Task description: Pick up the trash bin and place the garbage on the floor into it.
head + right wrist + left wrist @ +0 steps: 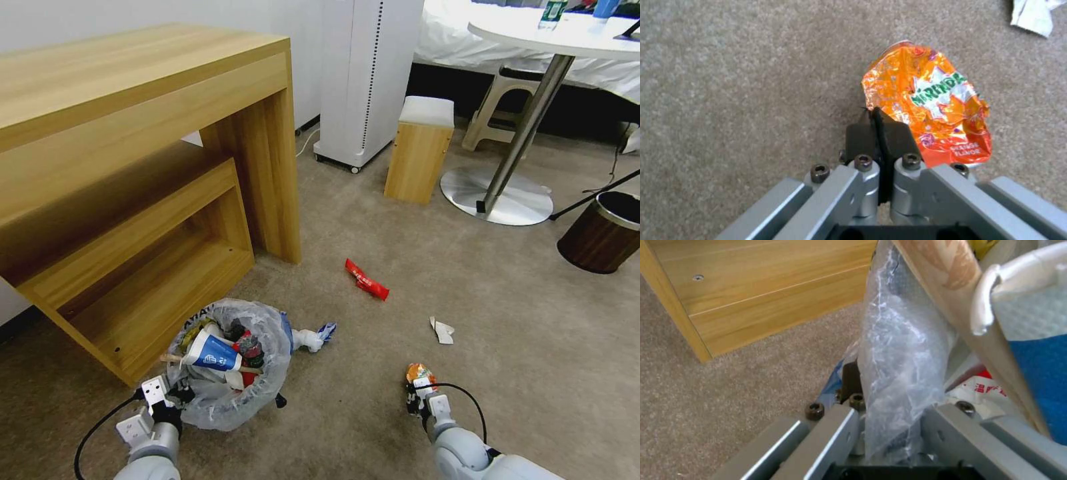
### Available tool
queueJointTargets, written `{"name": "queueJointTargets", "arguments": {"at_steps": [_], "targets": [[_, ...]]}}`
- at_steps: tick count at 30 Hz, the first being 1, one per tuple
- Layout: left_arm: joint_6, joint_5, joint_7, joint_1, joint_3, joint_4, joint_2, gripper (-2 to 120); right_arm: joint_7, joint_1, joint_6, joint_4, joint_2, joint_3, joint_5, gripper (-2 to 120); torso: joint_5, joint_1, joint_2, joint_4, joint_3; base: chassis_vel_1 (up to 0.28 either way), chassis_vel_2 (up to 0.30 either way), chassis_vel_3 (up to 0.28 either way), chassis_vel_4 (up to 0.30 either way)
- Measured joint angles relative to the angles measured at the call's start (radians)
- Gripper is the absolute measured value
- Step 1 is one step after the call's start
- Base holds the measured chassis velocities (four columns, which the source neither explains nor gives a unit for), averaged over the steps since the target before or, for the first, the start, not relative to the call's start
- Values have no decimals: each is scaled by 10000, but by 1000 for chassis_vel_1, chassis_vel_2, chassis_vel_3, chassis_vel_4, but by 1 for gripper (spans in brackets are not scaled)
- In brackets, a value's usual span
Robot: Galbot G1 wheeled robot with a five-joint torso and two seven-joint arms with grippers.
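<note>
The trash bin (227,393), lined with a crinkled clear bag (898,360), stands on the beige carpet beside the desk. It holds a blue-white paper cup (215,353), a wooden stick and red wrappers. My left gripper (167,395) is shut on its near rim, with bag film between the fingers (851,376). My right gripper (417,393) is shut, its pads (862,133) pinching the edge of an orange crushed can. On the floor lie a red wrapper (367,280), a paper scrap (441,330) and a crumpled white-blue piece (313,337) by the bin.
A wooden desk (133,100) with a low shelf stands close to the left of the bin. Farther back are a white appliance (363,73), a wooden stool (420,150), a round table's metal base (497,197) and a brown bin (603,233).
</note>
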Motion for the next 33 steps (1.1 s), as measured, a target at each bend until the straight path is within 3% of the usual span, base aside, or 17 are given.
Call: {"name": "queueJointTargets", "arguments": {"at_steps": [6,10,12,21,24,33], "targets": [[0,-19,3,-39,-38,65,34,1,-351,-164,381,515,-306,531,124,0,4,0,0,2,0,0,0,0,0],[0,-29,3,-68,-47,90,29,1,-936,-184,1131,1147,-693,983,162,0,4,0,0,3,0,0,0,0,0],[0,-31,3,-95,-46,99,24,1,-1591,-150,1736,2027,-1063,1339,171,0,4,0,1,3,0,0,0,0,0],[9,-32,0,-78,-103,83,-53,1,-2480,652,2358,3918,-1718,1231,372,0,-3,0,1,2,0,0,0,0,0],[40,-14,-30,-77,-108,45,-102,1,-2814,1655,2313,4804,-1833,800,624,0,-9,0,0,4,0,0,0,0,0],[39,49,-36,-22,-98,20,-149,1,-2841,1512,2238,4626,-1813,610,373,0,1,0,1,-1,0,0,0,0,0]]}}
